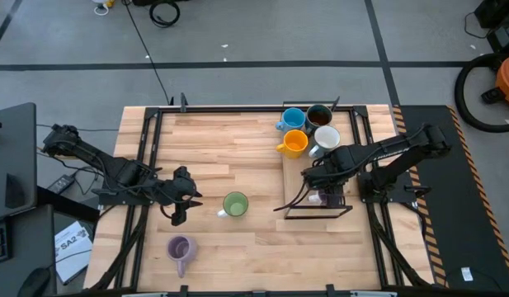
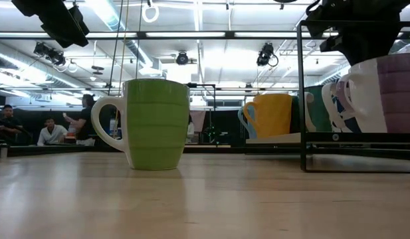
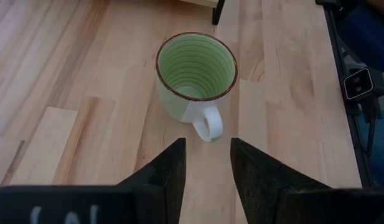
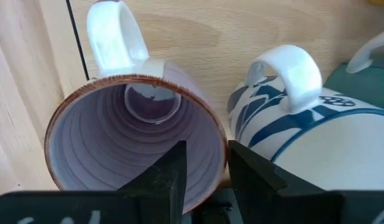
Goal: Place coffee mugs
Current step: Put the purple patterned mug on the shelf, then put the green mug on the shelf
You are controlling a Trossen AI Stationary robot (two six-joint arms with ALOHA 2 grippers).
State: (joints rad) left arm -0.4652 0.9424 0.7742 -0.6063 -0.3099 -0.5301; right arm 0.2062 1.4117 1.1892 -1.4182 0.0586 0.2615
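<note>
Left gripper [image 3: 207,163] open, empty; green mug [image 3: 195,78] just ahead, handle toward it. Right gripper [image 4: 205,167] pinches purple mug [image 4: 126,140] rim.

Overhead, table-level, two wrist views (shared green mug [image 1: 235,204]).

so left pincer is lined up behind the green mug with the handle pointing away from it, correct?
Not quite. The left pincer is lined up with the green mug, but the handle points toward it, not away. The left wrist view shows the handle on the side nearest the open fingers.
</note>
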